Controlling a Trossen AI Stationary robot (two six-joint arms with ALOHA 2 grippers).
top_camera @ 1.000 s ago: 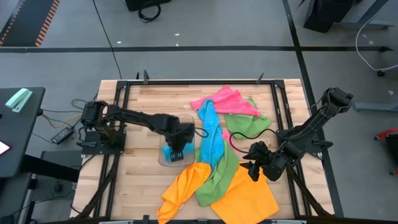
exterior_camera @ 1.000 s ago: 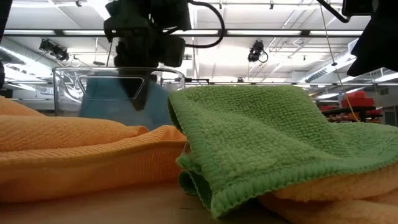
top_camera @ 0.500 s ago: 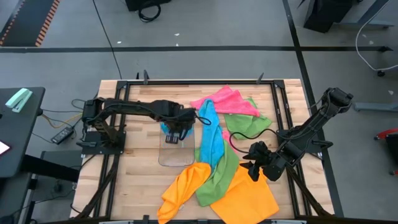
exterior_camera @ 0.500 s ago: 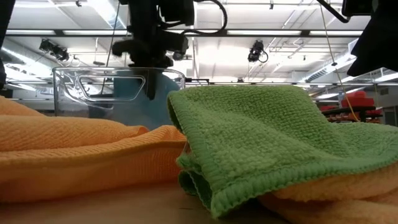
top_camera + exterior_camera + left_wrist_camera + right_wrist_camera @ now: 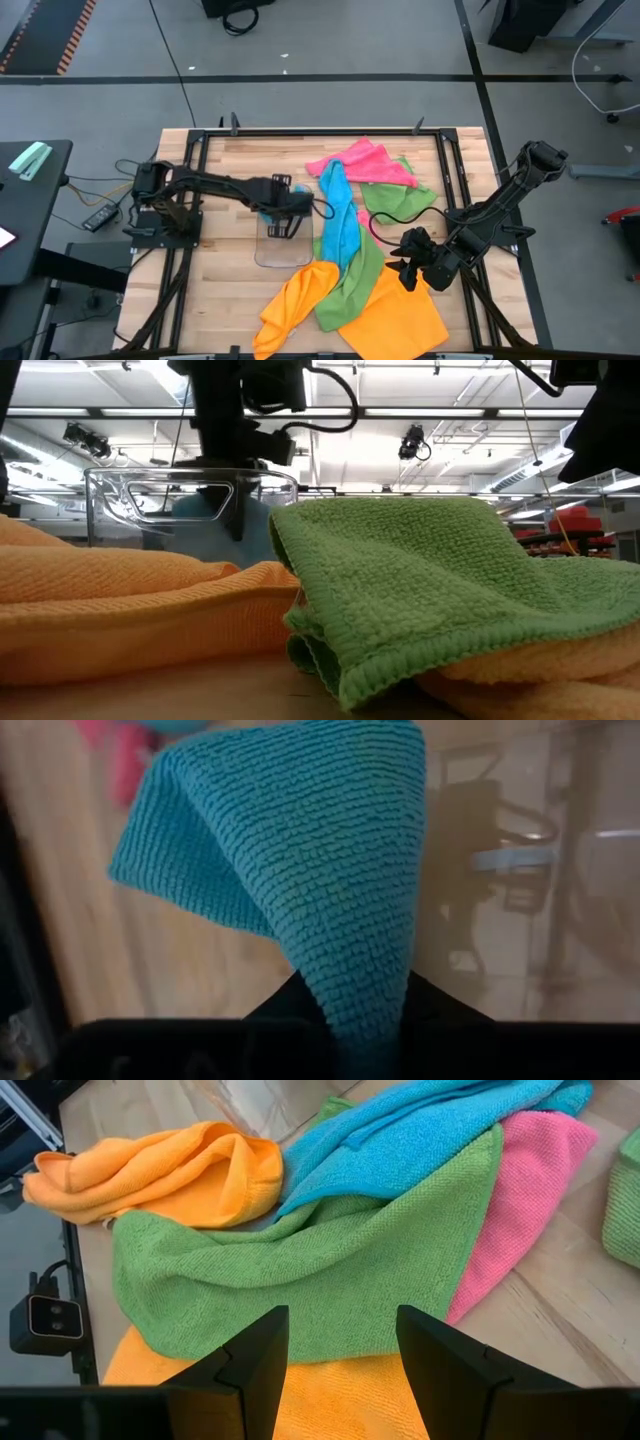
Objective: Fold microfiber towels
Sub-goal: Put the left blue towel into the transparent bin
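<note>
Blue cloth hangs from the left gripper [image 5: 284, 208], its fingers pinched tight on a small folded microfiber towel [image 5: 300, 870] held up over the clear plastic tray [image 5: 280, 238] on the left half of the wooden table [image 5: 225, 165]. From the wrist camera the blue towel drapes in a soft cone straight out of the closed jaws, with the tray's transparent wall behind it. At table height the same gripper [image 5: 238, 500] shows above the tray [image 5: 130, 510], blue showing through the plastic.

Off to the right, the right gripper [image 5: 408, 268] waits low over the pile, fingers [image 5: 250, 1355] spread apart and holding nothing. Below it lies the heap of loose towels: a long sky blue towel [image 5: 340, 225] running down the middle, a pink towel [image 5: 365, 162] at the far end, a green towel [image 5: 355, 275] spilling beneath the blue one, another green one [image 5: 400, 198] beside the pink, and orange towels [image 5: 395, 310] bunched at the near edge. The near green towel [image 5: 420, 580] fills the low camera's view, lying on top of orange cloth [image 5: 120, 610].
</note>
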